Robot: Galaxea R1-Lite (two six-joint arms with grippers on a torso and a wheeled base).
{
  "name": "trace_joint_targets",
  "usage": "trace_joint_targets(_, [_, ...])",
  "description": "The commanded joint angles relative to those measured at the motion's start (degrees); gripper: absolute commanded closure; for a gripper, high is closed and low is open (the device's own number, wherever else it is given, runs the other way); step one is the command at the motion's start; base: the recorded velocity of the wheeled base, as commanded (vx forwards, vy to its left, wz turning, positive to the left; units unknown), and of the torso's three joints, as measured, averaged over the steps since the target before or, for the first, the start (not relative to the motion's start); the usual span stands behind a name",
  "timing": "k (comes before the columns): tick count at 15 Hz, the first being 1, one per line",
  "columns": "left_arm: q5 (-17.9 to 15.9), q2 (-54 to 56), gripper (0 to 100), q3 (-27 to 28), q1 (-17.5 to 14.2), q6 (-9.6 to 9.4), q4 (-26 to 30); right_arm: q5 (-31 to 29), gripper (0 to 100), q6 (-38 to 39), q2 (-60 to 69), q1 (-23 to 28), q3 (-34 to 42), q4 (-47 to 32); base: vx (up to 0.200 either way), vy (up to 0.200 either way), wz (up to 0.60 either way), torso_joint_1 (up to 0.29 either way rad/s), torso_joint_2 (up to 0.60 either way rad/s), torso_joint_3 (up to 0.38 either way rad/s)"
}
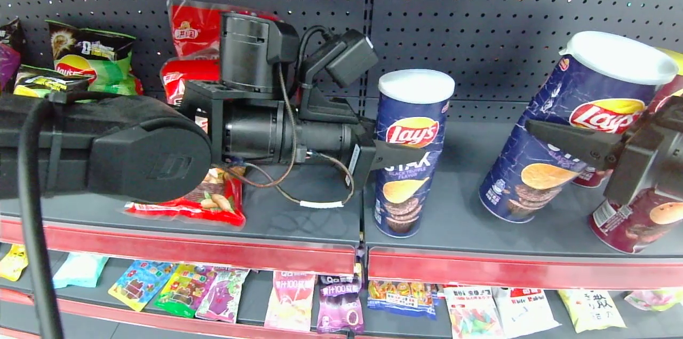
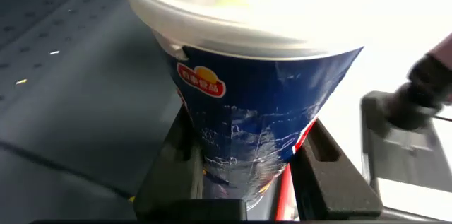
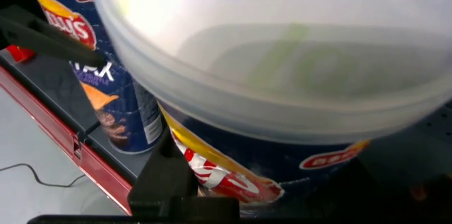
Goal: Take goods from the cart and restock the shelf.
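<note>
Left arm: lies level across the shelf point(image 1: 299, 216) from the robot's left, wrist straight, left gripper point(image 1: 408, 155) at its far end.
Left gripper grip: fingers point(image 2: 176, 174) clamped on either side of the upright blue can point(image 1: 413, 109) at about mid-height. The left wrist view shows both pads pressed on its wall.
Upright blue can: stands between the left fingers, close to the shelf's red front edge, white lid on.
Right arm: comes in low from the robot's right, with the right gripper point(image 1: 560, 139) pointing toward the left gripper.
Right gripper grip: closed on the tilted blue can point(image 1: 597, 88). One finger point(image 1: 573, 144) lies across its front wall, below the logo.
Tilted blue can: well apart from the left gripper, lid leaning back over the right wrist. Its base rim looks to touch the shelf, though that is hard to confirm.
Count, blue cans: two, one in each gripper.
Count, dark red cans point(image 1: 635, 219): two, one just beneath the right gripper, one behind the tilted blue can.
Count, red bags: two standing red bags point(image 1: 192, 29) behind the left wrist, one flat red bag point(image 1: 208, 205) under it.
Lower shelf: a row of small packets point(image 1: 291, 299) below both grippers.
</note>
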State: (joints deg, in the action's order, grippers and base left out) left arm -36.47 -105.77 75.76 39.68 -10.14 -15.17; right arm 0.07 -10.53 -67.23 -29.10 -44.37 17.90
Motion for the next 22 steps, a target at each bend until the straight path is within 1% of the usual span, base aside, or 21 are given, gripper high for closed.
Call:
trace_joint_targets(1, [-0.4, -0.1, 100, -0.7, 0.1, -0.05, 0.0, 0.0, 100, 0.0, -0.1, 0.0, 0.0, 0.0, 0.000, 0.000, 0.00, 0.000, 0.00, 0.000])
trace_joint_targets(7, [-1.1, 0.4, 100, -1.6, 0.9, 0.04, 0.0, 0.0, 100, 0.0, -0.4, 0.0, 0.0, 0.0, 0.000, 0.000, 0.00, 0.000, 0.00, 0.000])
trace_joint_targets(9, [-2.1, 0.4, 100, -1.8, 1.2, 0.04, 0.1, 0.0, 100, 0.0, -0.3, 0.0, 0.0, 0.0, 0.000, 0.000, 0.00, 0.000, 0.00, 0.000])
trace_joint_targets(18, [-2.2, 0.6, 100, -4.4, 1.5, -0.05, 0.0, 0.1, 100, 0.0, -0.4, 0.0, -0.1, 0.0, 0.000, 0.000, 0.00, 0.000, 0.00, 0.000])
trace_joint_targets(19, [-2.1, 0.6, 0, -4.5, 1.5, -0.05, -0.8, 0.1, 100, 0.0, -0.6, 0.0, -0.1, 0.0, 0.000, 0.000, 0.00, 0.000, 0.00, 0.000])
trace_joint_targets(21, [-1.9, 0.6, 0, -5.5, 1.5, 0.04, -3.3, 0.2, 100, 0.0, -1.6, 0.0, -0.4, 0.1, 0.000, 0.000, 0.00, 0.000, 0.00, 0.000])
trace_joint_targets(22, [-1.8, 0.6, 0, -7.3, 1.5, 0.04, -5.7, 0.2, 100, 0.1, -2.8, 0.0, -1.3, 0.1, 0.000, 0.000, 0.00, 0.000, 0.00, 0.000])
